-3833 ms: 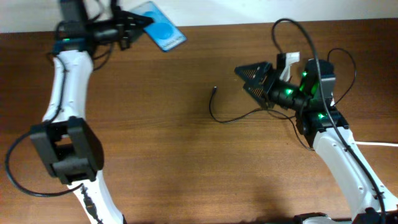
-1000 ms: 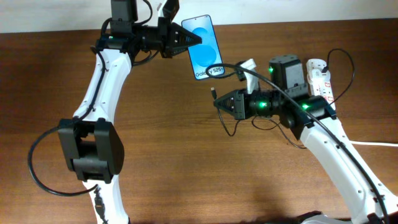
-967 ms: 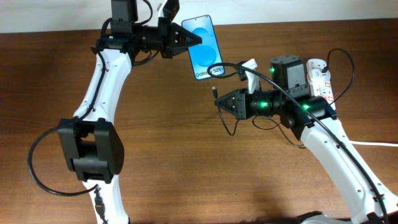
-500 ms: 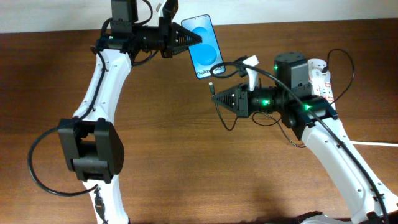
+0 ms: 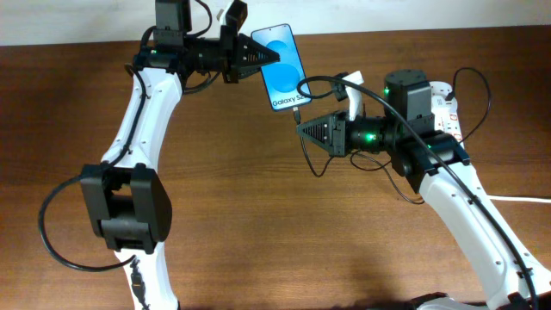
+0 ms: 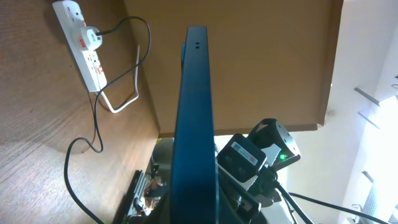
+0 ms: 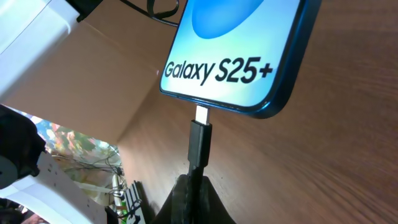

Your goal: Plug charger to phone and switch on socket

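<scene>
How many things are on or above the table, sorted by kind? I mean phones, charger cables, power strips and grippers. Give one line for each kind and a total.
Phones: 1, the phone
Charger cables: 1, the charger
Power strips: 1, the socket
Grippers: 2, the left gripper and the right gripper
Total: 5

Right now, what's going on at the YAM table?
The left gripper holds the phone up off the table, screen lit. The right gripper pinches the charger plug and has it lined up at the phone's bottom edge; the metal tip shows at the port, so it isn't fully seated. The socket lies at the table's far right, a plug already in it.
</scene>
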Available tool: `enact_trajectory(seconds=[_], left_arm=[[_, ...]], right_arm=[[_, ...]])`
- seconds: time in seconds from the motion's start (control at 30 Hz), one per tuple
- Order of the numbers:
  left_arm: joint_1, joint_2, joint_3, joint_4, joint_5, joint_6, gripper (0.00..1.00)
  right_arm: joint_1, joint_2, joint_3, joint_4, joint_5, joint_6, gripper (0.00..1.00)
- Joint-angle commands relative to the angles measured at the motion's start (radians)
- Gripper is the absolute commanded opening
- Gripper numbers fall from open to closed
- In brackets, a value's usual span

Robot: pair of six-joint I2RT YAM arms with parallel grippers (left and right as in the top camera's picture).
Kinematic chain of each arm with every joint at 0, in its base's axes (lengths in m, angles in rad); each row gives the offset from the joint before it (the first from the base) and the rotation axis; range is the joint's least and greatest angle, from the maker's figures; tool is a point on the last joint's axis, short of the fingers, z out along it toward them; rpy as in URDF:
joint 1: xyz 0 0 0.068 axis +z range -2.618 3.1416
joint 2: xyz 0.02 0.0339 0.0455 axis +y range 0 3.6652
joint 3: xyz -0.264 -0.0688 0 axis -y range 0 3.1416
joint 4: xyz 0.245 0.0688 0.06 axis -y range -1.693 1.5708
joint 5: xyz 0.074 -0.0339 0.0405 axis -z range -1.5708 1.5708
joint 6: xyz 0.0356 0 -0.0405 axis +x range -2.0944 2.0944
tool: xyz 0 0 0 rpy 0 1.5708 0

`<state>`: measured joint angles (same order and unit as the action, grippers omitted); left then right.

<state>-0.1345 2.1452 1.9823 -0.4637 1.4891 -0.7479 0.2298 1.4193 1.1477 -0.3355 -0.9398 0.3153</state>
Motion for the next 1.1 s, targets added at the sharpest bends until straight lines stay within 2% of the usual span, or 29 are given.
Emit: enact_trajectory(seconds=[0.0, 0.4, 0.57, 1.07], left_arm=[[-0.015, -0.013, 0.017, 0.003, 0.04, 0.017, 0.0], [-0.038, -0.013, 0.017, 0.006, 0.04, 0.017, 0.0], [-0.038, -0.013, 0.017, 0.017, 0.084, 0.046, 0.0], [-0.048, -0.013, 0.017, 0.018, 0.084, 0.047, 0.0]], right_arm=[[-0.001, -0.007, -0.003, 0.005, 0.01, 0.001, 0.04], [-0.002, -0.006, -0.003, 0.004, 0.036, 0.018, 0.04], [-0.002, -0.006, -0.003, 0.055, 0.036, 0.043, 0.04], [-0.053, -0.006, -0.003, 0.116, 0.04, 0.108, 0.04]])
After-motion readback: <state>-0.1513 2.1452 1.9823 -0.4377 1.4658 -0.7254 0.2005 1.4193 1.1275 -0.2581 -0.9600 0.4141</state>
